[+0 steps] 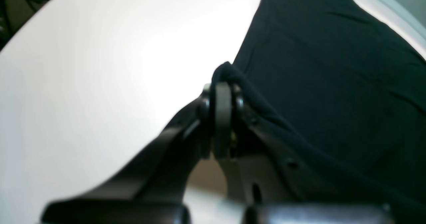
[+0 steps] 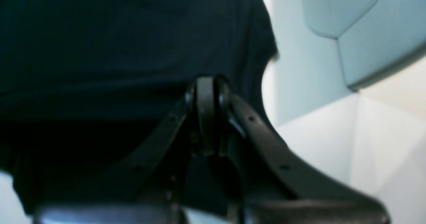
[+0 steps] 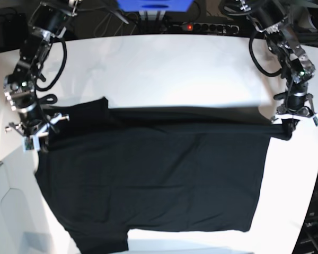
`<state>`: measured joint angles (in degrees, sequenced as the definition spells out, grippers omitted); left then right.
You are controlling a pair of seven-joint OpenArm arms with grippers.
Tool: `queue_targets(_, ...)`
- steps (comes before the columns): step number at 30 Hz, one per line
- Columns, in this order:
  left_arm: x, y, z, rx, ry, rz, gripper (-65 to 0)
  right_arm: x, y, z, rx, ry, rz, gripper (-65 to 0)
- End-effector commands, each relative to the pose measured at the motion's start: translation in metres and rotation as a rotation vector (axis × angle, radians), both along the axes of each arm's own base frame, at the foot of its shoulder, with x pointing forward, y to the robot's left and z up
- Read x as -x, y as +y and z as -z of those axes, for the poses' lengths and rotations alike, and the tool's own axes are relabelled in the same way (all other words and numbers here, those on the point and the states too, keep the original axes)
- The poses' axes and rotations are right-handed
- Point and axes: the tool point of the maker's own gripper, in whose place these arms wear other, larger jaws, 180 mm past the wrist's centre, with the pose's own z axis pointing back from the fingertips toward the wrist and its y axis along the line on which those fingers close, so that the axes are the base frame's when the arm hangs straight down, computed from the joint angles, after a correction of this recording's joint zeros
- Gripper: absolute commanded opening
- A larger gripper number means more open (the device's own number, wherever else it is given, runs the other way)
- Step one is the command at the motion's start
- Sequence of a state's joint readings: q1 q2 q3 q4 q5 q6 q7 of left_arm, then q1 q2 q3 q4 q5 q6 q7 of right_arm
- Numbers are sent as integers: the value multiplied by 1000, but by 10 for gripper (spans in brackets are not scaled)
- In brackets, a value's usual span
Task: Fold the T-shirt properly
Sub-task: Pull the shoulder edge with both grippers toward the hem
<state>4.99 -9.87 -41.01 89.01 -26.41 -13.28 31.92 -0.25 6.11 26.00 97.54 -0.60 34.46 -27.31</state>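
Overhead, white table point(image 3: 164, 69), black T-shirt point(image 3: 153, 180) spread, left jaws point(image 3: 290, 126) and right jaws point(image 3: 38, 138) pinching its corners, cables behind.

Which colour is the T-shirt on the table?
Plain black T-shirt; no print shows. The base view shows it best.

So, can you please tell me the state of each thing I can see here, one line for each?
T-shirt: spread on the table, plain black side up, far edge pulled taut between the two hands.
Left hand: shut on a bunched corner of the T-shirt.
Right hand: shut on the T-shirt's edge.
Table: white, its near part covered by the T-shirt.
Power strip: red light lit.
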Motion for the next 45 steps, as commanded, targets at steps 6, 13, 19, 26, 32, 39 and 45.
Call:
queue_targets(6, -41, -14, -13, -3, -49, 73, -649, -40, -12, -19, -20, -66, 3, -650)
queue_targets(13, -69, -22, -34, 4, -111, 94, -649, -61, -32, -15, -33, -41, 22, -650)
queue_targets(19, -85, -15, -34, 34, -117, 78, -649, -75, -33, -17, -59, -46, 27, -650)
queue_targets(26, -96, -12, -24, 75, -100, 64, -649, -93, -33, -19, -99, -49, 31, -650)
queue_targets(32, -99, -12, -13, 100, -82, 57, -649, -102, -32, -10, -134, -26, 34, -650)
queue_targets(39, -102, -13, -10, 116, -78, 54, -649, -102, -25, -8, -131, -17, 16, -650)
queue_targets(45, -102, -13, -9, 117, -71, 56, -610, -103, -15, -3, -91, 13, -32, -604)
